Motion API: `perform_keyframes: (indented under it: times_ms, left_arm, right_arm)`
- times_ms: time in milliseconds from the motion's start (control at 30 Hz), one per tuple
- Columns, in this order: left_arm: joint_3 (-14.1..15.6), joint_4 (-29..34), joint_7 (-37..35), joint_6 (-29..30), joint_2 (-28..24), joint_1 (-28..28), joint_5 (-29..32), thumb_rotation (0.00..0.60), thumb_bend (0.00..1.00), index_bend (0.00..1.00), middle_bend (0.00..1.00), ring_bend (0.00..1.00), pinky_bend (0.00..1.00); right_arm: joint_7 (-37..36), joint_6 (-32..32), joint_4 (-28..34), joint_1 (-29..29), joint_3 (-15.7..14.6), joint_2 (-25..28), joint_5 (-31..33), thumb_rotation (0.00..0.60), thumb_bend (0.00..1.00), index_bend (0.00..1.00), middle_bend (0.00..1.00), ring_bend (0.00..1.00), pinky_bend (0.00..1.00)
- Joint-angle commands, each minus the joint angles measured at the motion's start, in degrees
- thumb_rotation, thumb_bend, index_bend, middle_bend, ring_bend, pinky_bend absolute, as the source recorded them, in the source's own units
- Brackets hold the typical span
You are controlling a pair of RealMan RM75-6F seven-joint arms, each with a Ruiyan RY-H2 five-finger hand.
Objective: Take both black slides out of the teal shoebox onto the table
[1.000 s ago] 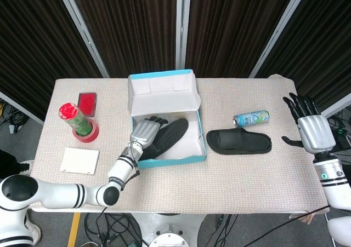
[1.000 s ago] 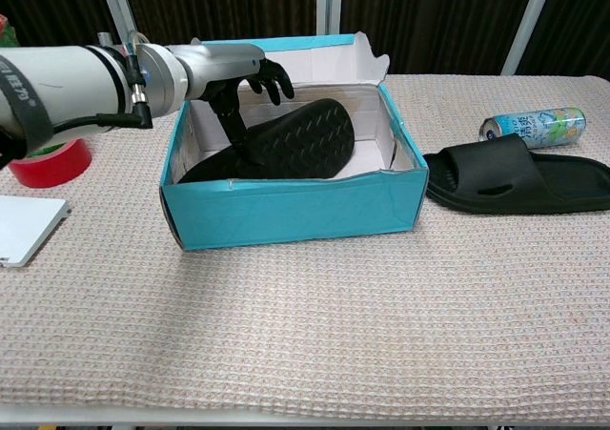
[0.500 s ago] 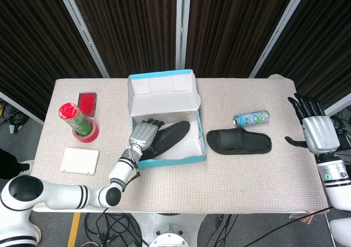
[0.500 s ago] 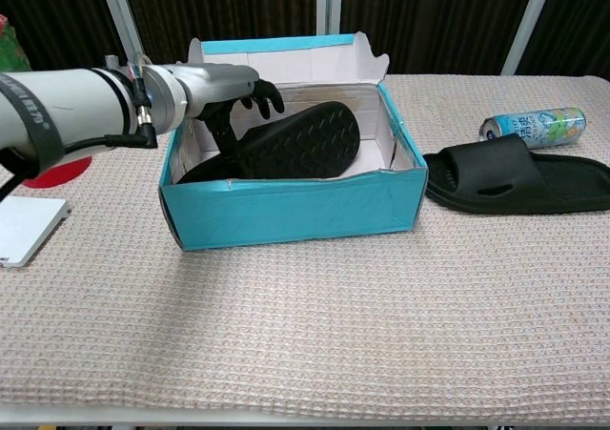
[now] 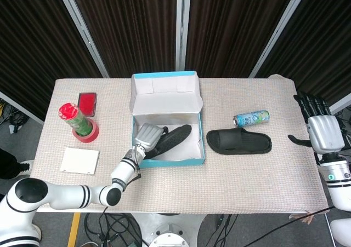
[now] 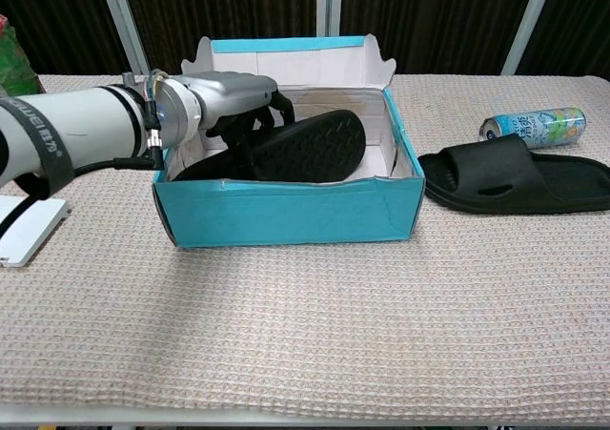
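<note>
One black slide lies inside the teal shoebox, directly under the left hand, whose fingers curl down over the slide's heel end and hold it. The slide's ribbed sole faces up and its far end tilts toward the box wall away from the hand. In the head view the same left hand sits at the box's near-left corner with the slide stretching away from it to the right.

The second black slide rests on the tabletop outside the box, well to the right of the left hand, with a drink can lying on its side just beyond it. The right hand hovers off the tabletop's right edge, well apart from both slides, fingers spread and holding nothing.

Compared with a second ago, the left hand has moved down and slightly to the right, and its fingers have closed further onto the slide. The shoebox itself has turned slightly. The right hand has drifted further right and lower in the head view.
</note>
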State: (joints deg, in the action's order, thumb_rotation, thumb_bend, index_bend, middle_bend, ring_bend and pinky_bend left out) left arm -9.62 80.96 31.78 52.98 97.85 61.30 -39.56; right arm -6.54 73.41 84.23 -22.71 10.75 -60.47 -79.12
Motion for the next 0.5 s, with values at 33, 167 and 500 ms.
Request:
perform_keyframes:
  times_ms: [33,167,500]
  left_arm:
    - [0.15,-0.66,-6.87,0.11,-0.97,-2.53,-8.32,0.6,0.45,0.63,0.69,0.69,0.88]
    - [-0.14,0.18,-13.26,0.6,-3.02,-4.62,-14.77,0.6,0.45,0.63,0.69,0.69,0.89]
    - [-3.42,4.86,-24.85,3.32,-7.87,-8.48,-22.63,0.6,0.45,0.63,0.69,0.69,0.89]
  right_arm:
    - [-0.07,0.16,0.18,0.13,0.1,0.04,-0.02,0.6,0.0,0.0,0.0,0.0,0.0]
    - [-0.1,0.41,0.59,0.24,0.32,0.15,-0.16,0.6,0.0,0.0,0.0,0.0,0.0]
    - [0.21,1.26,2.13,0.57,0.8,0.78,-0.66,0.6,0.0,0.0,0.0,0.0,0.0]
